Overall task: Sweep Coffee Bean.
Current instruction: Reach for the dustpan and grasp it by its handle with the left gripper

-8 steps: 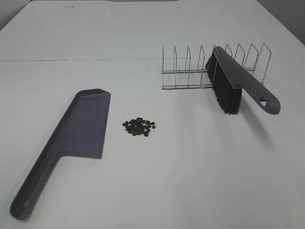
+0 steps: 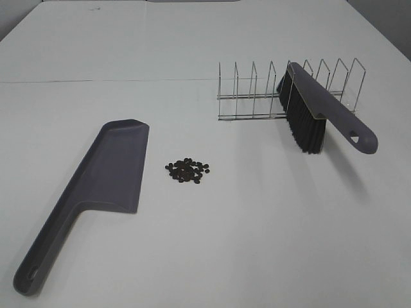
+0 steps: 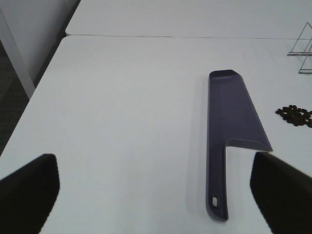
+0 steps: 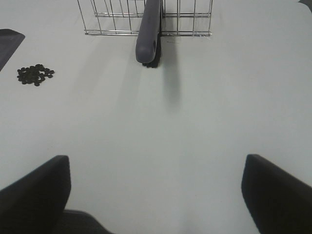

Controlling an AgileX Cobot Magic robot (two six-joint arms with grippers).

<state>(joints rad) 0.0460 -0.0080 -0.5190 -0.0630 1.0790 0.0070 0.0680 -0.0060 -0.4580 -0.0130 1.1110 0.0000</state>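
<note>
White table [image 2: 205,244]: dustpan [image 2: 103,173], coffee bean [image 2: 187,170], brush [image 2: 327,110] in rack [image 2: 253,90]; left fingers [image 3: 280,192], right fingers [image 4: 275,192] spread, empty.

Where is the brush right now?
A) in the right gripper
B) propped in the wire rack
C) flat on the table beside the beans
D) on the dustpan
B: the brush sits in the rack, bristles down, well apart from the beans.

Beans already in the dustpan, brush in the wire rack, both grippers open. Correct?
Not in the dustpan: the exterior high view shows the coffee beans clustered on the table beside it, apart from it. The brush in the wire rack and the open left gripper and right gripper stand.
</note>
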